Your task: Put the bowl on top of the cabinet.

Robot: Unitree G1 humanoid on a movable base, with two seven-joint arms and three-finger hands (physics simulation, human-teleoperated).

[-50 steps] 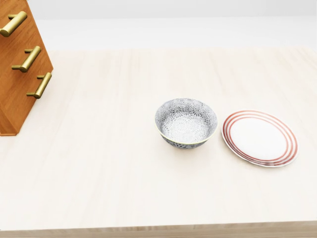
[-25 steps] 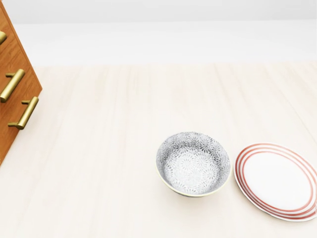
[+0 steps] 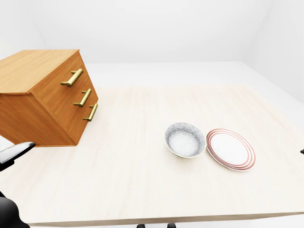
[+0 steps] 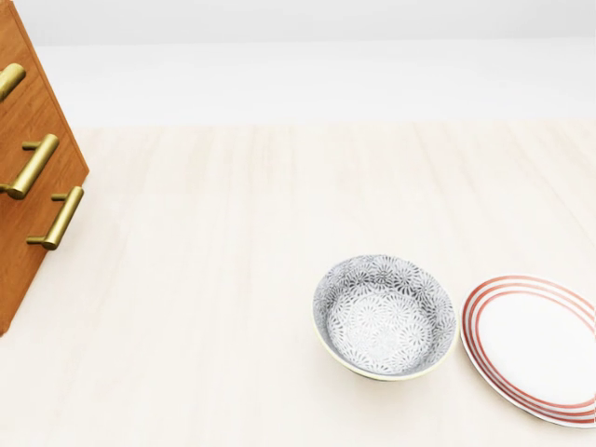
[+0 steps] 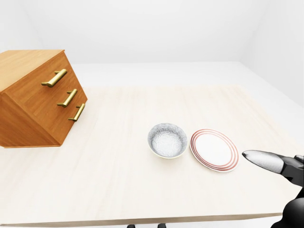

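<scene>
The bowl (image 4: 384, 317), grey-white with a flower pattern, stands upright on the pale wooden table (image 4: 205, 279), low and right of centre in the head view. The wooden cabinet (image 3: 42, 95) with three brass handles stands at the table's left, and its flat top is bare. Only one pale finger of my left hand (image 3: 19, 151) shows, at the left edge of the left-eye view below the cabinet, far from the bowl. My right hand (image 5: 259, 158) reaches in at the lower right of the right-eye view, one finger stretched out, right of the plate. Neither hand holds anything.
A white plate (image 4: 535, 345) with red rings lies flat just right of the bowl, almost touching it. The table's near edge (image 3: 156, 221) runs along the bottom of the eye views. White floor and walls lie beyond.
The head view has shifted: bowl, plate and cabinet all slid down the picture, then slightly right, so the camera moved. Bowl and plate keep their places relative to each other.
</scene>
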